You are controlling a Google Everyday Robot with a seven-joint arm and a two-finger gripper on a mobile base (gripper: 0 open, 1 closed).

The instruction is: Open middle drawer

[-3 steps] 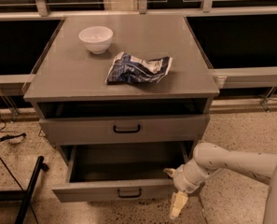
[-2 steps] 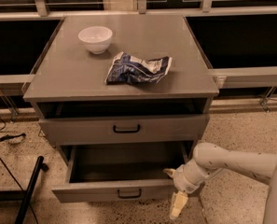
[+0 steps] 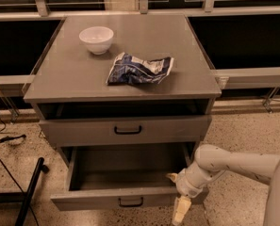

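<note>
The middle drawer [image 3: 102, 199] is a grey flat-fronted drawer with a small black bar handle [image 3: 131, 202]. It stands pulled far out from the grey cabinet, and its inside looks empty. My gripper [image 3: 177, 195] is at the right end of this drawer's front, low near the floor, with the white arm [image 3: 234, 165] reaching in from the right. The drawer above [image 3: 125, 131] has a wider black handle and stands out a little, with a dark gap over it. Any drawer below is hidden.
On the cabinet top [image 3: 69, 74] stand a white bowl [image 3: 96, 39] at the back left and a crumpled blue-and-white bag [image 3: 138, 68] in the middle. A black stand leg [image 3: 30, 187] and cables [image 3: 3, 140] lie on the speckled floor at left. Railings run behind.
</note>
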